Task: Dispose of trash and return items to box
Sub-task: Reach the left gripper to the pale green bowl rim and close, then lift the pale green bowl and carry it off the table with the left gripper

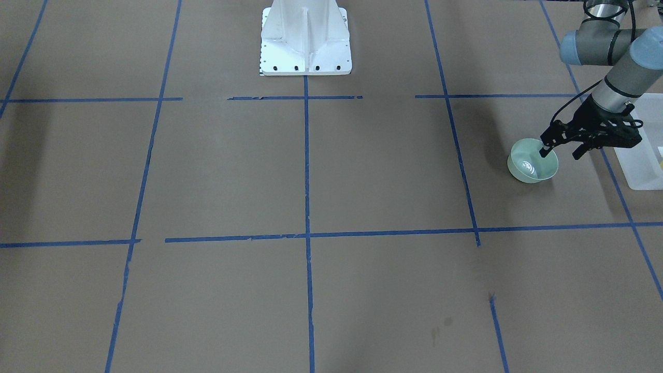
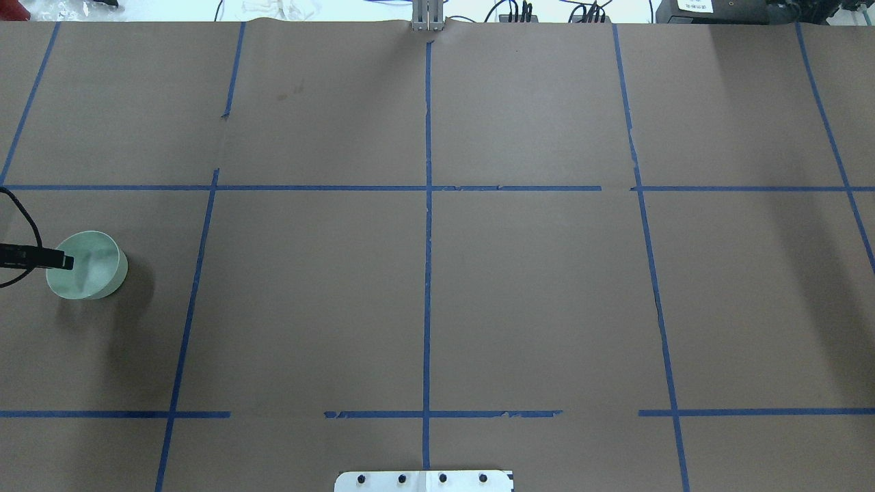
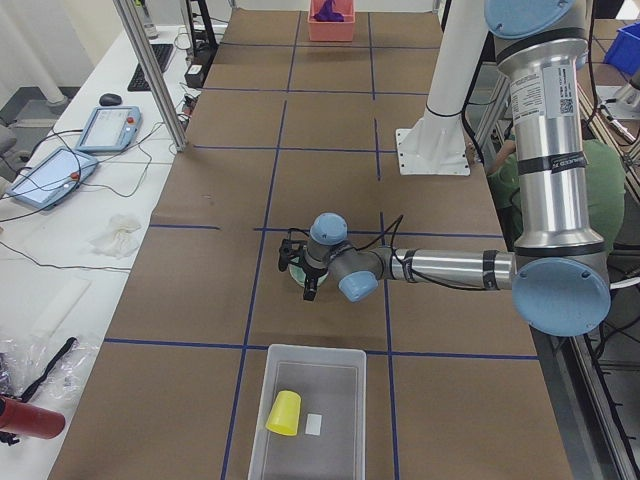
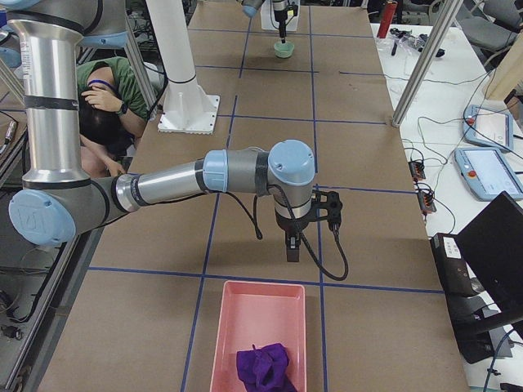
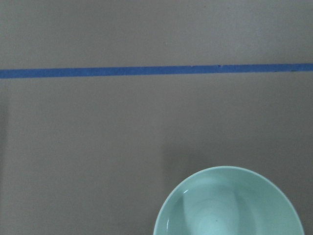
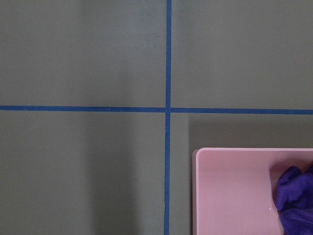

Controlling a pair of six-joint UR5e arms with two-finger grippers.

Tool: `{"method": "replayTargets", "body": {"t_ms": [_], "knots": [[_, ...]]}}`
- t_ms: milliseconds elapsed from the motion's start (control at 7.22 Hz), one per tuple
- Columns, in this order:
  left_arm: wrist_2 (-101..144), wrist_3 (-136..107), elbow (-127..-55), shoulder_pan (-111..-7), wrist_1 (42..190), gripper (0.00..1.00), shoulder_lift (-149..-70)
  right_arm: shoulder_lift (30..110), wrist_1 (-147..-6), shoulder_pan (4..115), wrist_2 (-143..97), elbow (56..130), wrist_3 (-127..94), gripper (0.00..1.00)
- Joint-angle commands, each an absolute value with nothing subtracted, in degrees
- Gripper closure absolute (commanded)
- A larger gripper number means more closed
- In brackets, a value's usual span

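The pale mint-green bowl (image 1: 532,165) stands upright on the brown table, left of the frosted box (image 1: 645,160). My left gripper (image 1: 561,153) is open, low over the bowl's rim on the box side. One finger (image 1: 544,151) is over the bowl's inside and the other is outside it. The overhead view shows the bowl (image 2: 89,266) with one finger (image 2: 56,260) at its edge. The left wrist view shows the bowl (image 5: 227,208) empty. The yellow cup (image 3: 284,412) lies inside the box (image 3: 345,360). My right gripper (image 4: 292,249) points down near the pink tray (image 4: 260,314); I cannot tell if it is open.
The pink tray (image 6: 234,166) holds a crumpled purple thing (image 6: 296,196). The white robot pedestal (image 1: 305,41) stands at the table's middle edge. A person in a green shirt (image 4: 106,90) sits behind the pedestal. Blue tape lines cross the table.
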State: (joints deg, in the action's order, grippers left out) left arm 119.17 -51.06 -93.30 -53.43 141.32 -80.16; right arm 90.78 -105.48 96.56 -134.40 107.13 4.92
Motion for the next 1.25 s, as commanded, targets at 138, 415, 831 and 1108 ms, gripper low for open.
{"method": "replayTargets", "body": {"t_ms": [138,415,831,1108], "knots": [[119.1,-51.8,-92.1,-52.4,141.8,0.7,-80.9,90.5,-105.3,93.1,-134.7,107.1,4.9,0.0],[119.3,-52.5,-92.4,-52.4,142.6,1.0,-81.2,89.5,-105.3,91.2,-134.6,106.9,5.0,0.0],[130.6,-52.4,-94.6,-56.8,141.6,1.0,-81.0,89.5,-105.2,90.9,-134.6,107.0,5.0,0.0],[133.4,-51.0,-94.8,-61.3,140.6,1.0,-81.0,90.3,-105.3,90.4,-134.3,107.1,5.2,0.0]]}}
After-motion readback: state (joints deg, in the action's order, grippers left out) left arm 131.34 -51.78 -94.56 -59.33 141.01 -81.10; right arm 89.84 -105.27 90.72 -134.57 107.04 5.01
